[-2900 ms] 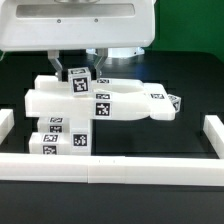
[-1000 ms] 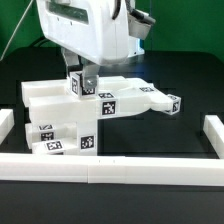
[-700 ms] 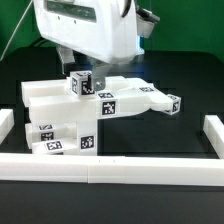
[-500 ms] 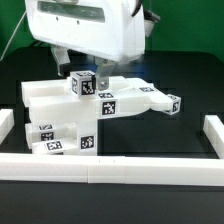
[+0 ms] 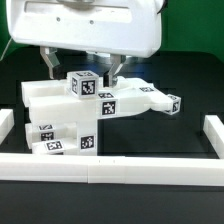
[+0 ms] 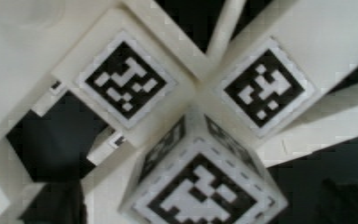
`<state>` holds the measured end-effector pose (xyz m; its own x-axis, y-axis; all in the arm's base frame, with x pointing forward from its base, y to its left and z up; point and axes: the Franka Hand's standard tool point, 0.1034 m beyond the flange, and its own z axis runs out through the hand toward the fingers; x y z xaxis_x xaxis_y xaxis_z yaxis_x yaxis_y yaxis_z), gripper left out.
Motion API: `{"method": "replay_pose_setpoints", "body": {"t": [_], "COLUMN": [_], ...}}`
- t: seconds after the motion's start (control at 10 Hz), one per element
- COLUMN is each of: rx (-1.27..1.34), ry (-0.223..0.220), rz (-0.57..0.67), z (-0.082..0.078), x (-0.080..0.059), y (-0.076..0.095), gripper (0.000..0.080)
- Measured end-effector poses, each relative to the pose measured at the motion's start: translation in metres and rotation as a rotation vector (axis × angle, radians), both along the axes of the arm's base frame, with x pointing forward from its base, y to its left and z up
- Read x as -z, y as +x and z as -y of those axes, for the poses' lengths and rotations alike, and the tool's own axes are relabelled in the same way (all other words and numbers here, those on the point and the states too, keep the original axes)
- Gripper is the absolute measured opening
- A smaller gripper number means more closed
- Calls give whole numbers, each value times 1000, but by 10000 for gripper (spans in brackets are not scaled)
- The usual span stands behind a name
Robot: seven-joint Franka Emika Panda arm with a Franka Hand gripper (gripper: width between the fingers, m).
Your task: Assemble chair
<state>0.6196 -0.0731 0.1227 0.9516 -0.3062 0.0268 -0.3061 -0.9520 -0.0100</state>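
Observation:
The chair [image 5: 70,118] is a white blocky structure of joined panels and legs with black-and-white tags, in the middle of the black table. One leg [image 5: 165,101] sticks out toward the exterior view's right. A small tagged cube [image 5: 84,84] sits on top of the structure. My gripper [image 5: 82,67] hangs just above this cube, open, with one finger [image 5: 51,64] on each side and neither touching it. The wrist view is filled by the structure's tagged panels [image 6: 201,180] seen close up, with the cube at the bottom; my fingers show dark at the bottom left and bottom right there.
White border rails run along the front [image 5: 110,166], the exterior view's left [image 5: 5,124] and the exterior view's right [image 5: 213,130]. The big white robot housing [image 5: 90,22] hangs over the back of the structure.
The jaws have spread wide and let go of the tagged cube. The arm has stayed at the same height, and the cube stays on the structure.

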Motion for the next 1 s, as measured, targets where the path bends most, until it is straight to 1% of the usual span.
{"method": "replay_pose_setpoints", "body": {"t": [0.3, 0.6, 0.9, 1.0], "rx": [-155, -255, -457, -476], "ry": [-5, -10, -22, -22], "rz": [-3, -3, -10, -10], "z": [3, 2, 4, 4], "x": [3, 4, 5, 5], "y": [-3, -4, -6, -6], "gripper": [649, 649, 649, 527]}}
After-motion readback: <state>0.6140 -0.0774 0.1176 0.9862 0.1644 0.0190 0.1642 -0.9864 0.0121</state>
